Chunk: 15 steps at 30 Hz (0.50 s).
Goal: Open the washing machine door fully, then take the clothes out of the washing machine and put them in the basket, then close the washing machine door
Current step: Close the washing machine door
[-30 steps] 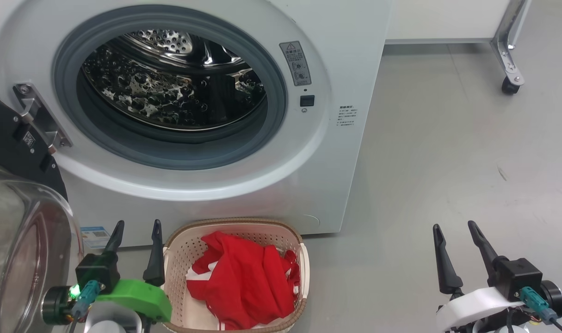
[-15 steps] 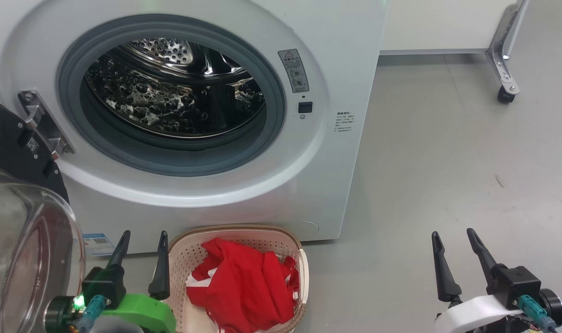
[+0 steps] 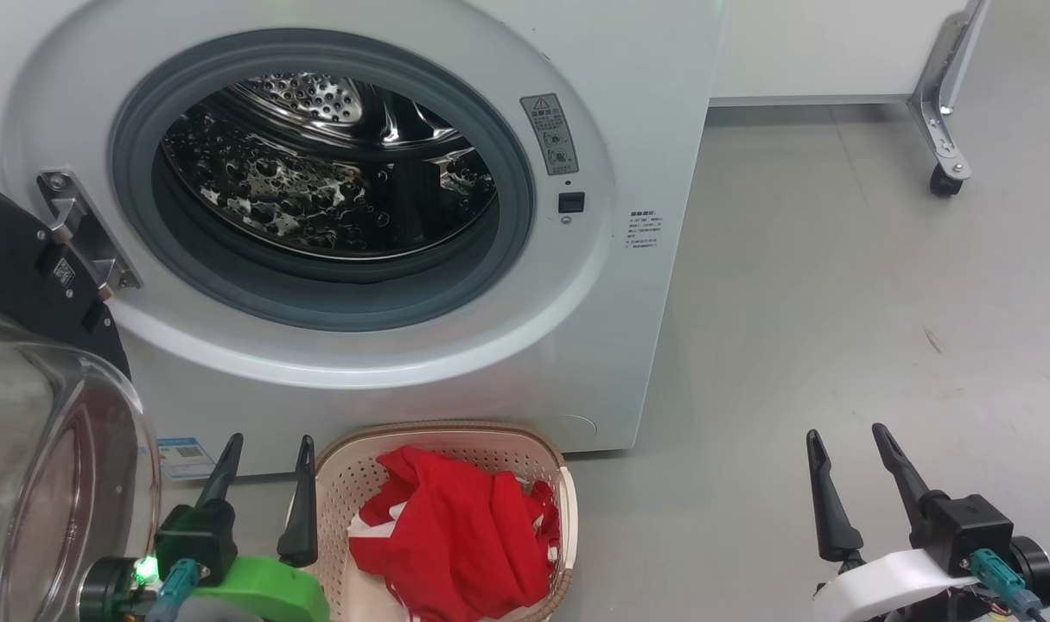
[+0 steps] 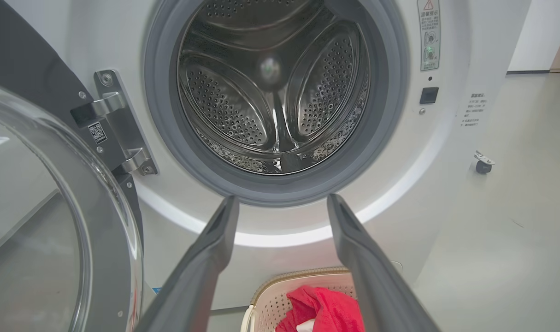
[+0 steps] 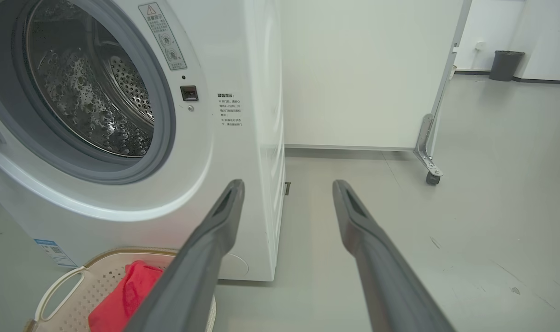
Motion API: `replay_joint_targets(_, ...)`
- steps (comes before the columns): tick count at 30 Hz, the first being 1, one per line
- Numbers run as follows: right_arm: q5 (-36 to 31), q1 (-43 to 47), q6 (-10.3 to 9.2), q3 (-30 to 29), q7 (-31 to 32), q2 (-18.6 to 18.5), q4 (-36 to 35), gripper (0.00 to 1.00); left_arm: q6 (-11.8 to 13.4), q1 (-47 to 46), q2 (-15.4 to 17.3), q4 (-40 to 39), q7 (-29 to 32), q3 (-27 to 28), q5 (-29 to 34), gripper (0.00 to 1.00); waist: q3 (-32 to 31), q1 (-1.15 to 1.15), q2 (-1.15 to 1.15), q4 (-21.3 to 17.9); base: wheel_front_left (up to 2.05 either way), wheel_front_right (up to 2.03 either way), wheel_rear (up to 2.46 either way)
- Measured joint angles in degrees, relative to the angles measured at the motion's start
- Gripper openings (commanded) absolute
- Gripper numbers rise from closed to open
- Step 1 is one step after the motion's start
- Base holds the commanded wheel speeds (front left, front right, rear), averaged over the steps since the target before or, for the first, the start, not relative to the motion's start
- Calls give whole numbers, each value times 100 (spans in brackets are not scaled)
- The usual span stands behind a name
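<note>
The basket (image 3: 438, 427) stands on the floor (image 3: 836, 302) just in front of the washing machine (image 3: 654, 104), below the right half of its opening. It is cream, with perforated walls and a brown woven-look rim. It contains the clothes (image 3: 455, 536): bright red fabric with white trim, bunched loosely, the heap reaching about rim height.

The drum (image 3: 317, 190) presents bare perforated steel over its whole visible interior, framed by a grey rubber seal (image 3: 317, 302).

The door (image 3: 49, 449) is swung open to the left on a metal hinge (image 3: 79, 229). Its clear glass bowl bulges toward the near left corner.

The left gripper (image 3: 270, 442) sits near left, between the door glass and the basket, fingers spread, holding nothing. The right gripper (image 3: 845, 434) sits near right over bare floor, well apart from the basket, fingers likewise spread and empty.
</note>
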Motion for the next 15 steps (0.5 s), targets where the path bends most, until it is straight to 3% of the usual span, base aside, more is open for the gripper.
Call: replay_joint_targets(15,1,68,-52,-5,43,-15,-109,100,101,138,59,-342,256,-47,140,100,-4,0,0,-7,-5,11,-6)
